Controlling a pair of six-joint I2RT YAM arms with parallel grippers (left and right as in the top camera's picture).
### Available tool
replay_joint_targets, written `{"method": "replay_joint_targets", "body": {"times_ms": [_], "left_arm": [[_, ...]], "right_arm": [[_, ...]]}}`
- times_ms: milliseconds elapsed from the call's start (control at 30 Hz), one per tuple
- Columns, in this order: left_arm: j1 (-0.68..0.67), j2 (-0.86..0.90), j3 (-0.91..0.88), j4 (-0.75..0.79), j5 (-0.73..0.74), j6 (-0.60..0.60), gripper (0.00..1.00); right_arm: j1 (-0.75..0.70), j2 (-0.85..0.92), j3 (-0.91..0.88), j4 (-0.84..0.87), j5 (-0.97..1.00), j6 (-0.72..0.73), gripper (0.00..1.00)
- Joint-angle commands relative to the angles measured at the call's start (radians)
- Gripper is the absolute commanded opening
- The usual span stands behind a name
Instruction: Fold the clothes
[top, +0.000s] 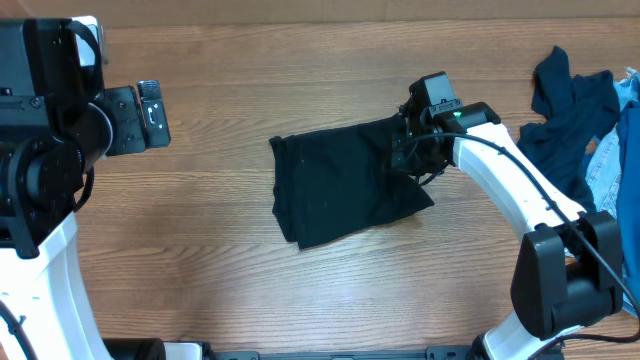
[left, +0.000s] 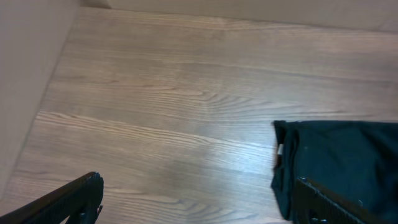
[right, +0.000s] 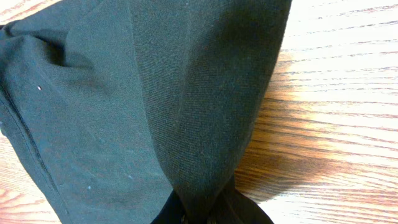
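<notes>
A near-black T-shirt (top: 340, 180) lies partly folded in the middle of the table. My right gripper (top: 408, 150) is over its right edge, shut on a pinch of the cloth, which rises as a taut fold (right: 205, 118) into the jaws in the right wrist view. Only the fabric hides the fingertips there. My left gripper (top: 150, 115) hangs far to the left, open and empty; its fingers (left: 74, 199) frame bare wood, with the shirt's left edge (left: 323, 162) and a small white tag (left: 280, 150) off to the right.
A rumpled dark blue garment (top: 565, 110) and pale blue denim (top: 615, 160) are heaped at the right edge of the table. The right arm (top: 520, 200) stretches from the front right. Bare wood (top: 200, 260) lies left and in front of the shirt.
</notes>
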Motion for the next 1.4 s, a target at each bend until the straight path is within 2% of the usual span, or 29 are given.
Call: {"method": "replay_joint_targets", "body": {"times_ms": [0, 33, 100, 133, 167, 200, 233, 333, 400, 500, 633, 933, 1167, 1367], "left_arm": [[0.002, 0.014, 0.0, 0.074, 0.285, -0.069, 1.0], [-0.002, 0.048, -0.008, 0.1, 0.391, -0.07, 1.0], [-0.029, 0.141, -0.063, 0.119, 0.429, -0.129, 0.99], [-0.051, 0.208, -0.114, 0.136, 0.443, -0.175, 0.83], [-0.076, 0.273, -0.177, 0.17, 0.5, -0.19, 0.6], [-0.111, 0.342, -0.263, 0.239, 0.613, -0.19, 0.45], [-0.145, 0.399, -0.338, 0.313, 0.699, -0.197, 0.38], [-0.278, 0.537, -0.521, 0.578, 0.803, -0.308, 0.26], [-0.372, 0.587, -0.57, 0.712, 0.809, -0.394, 0.04], [-0.463, 0.638, -0.586, 0.763, 0.746, -0.504, 0.04], [-0.505, 0.686, -0.586, 0.819, 0.686, -0.544, 0.04], [-0.486, 0.694, -0.586, 0.738, 0.539, -0.521, 0.04], [-0.476, 0.822, -0.586, 0.83, 0.451, -0.571, 0.04], [-0.474, 0.89, -0.584, 0.896, 0.47, -0.57, 0.04]], "right_arm": [[-0.002, -0.023, 0.023, 0.002, 0.01, 0.007, 0.04], [-0.002, -0.023, 0.023, 0.002, 0.01, 0.007, 0.04], [-0.002, -0.023, 0.023, 0.002, 0.01, 0.008, 0.04], [-0.002, -0.023, 0.023, 0.002, 0.01, 0.008, 0.04], [-0.002, -0.023, 0.023, 0.002, 0.01, 0.011, 0.04], [-0.005, -0.023, 0.023, 0.002, 0.01, 0.016, 0.04], [-0.01, -0.023, 0.023, 0.001, 0.01, 0.032, 0.04], [-0.032, -0.023, 0.023, -0.009, -0.016, 0.038, 0.04], [-0.033, -0.023, 0.023, -0.018, -0.016, 0.037, 0.04], [-0.033, -0.023, 0.023, -0.018, -0.016, 0.037, 0.04], [-0.033, -0.023, 0.023, -0.021, -0.016, 0.037, 0.04], [-0.033, -0.023, 0.023, -0.024, -0.015, 0.037, 0.04], [-0.033, -0.023, 0.023, -0.036, -0.015, 0.037, 0.04], [-0.032, -0.071, 0.028, -0.033, -0.014, 0.003, 0.04]]}}
